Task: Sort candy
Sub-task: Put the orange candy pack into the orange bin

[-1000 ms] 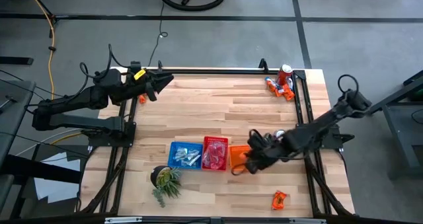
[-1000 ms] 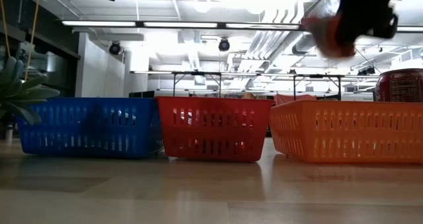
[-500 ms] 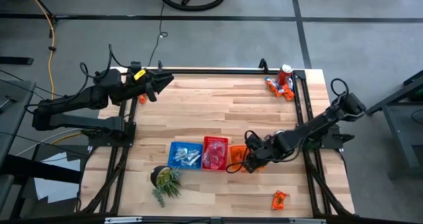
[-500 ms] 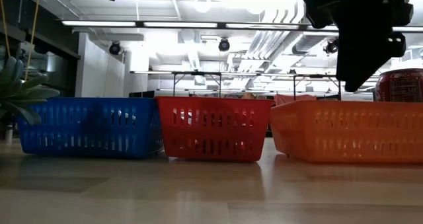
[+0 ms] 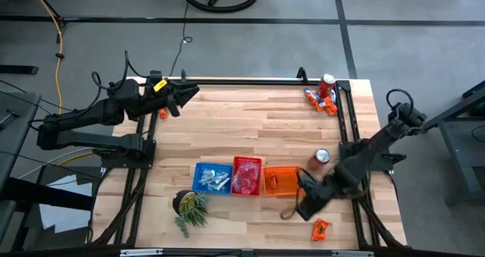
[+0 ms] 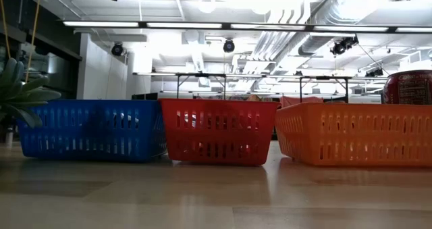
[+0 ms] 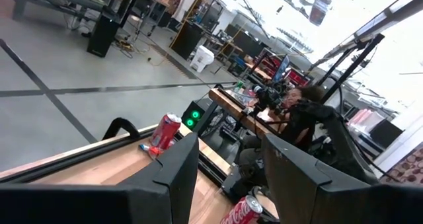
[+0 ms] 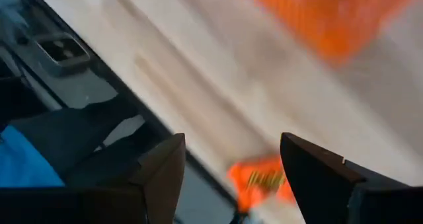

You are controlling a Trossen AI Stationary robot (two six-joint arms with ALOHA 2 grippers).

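Right fingers spread wide, nothing between them; in the right wrist view an orange candy packet showing through the gap, blurred, on the pale wood. Right gripper hanging at lower right of the high view, just beside the orange basket and near that lone orange packet close to the counter's lower edge. Red soda can upright between the arm and the basket's right side.

Left fingers parted, empty, aimed across the counter; left gripper parked at upper left of the high view, one small orange candy beside it.

Three baskets in a row at lower centre: blue basket with silvery packets, red basket with pink and red ones, orange at the right. More candy piled at upper right next to a second can. Small potted plant at lower left.

Step in hand, by the look of it: reaching for the next piece, most likely the lone orange packet. Next move calls for lowering onto it, closing on the flat crinkly wrapper without skidding it off the edge, then carrying it to the orange basket
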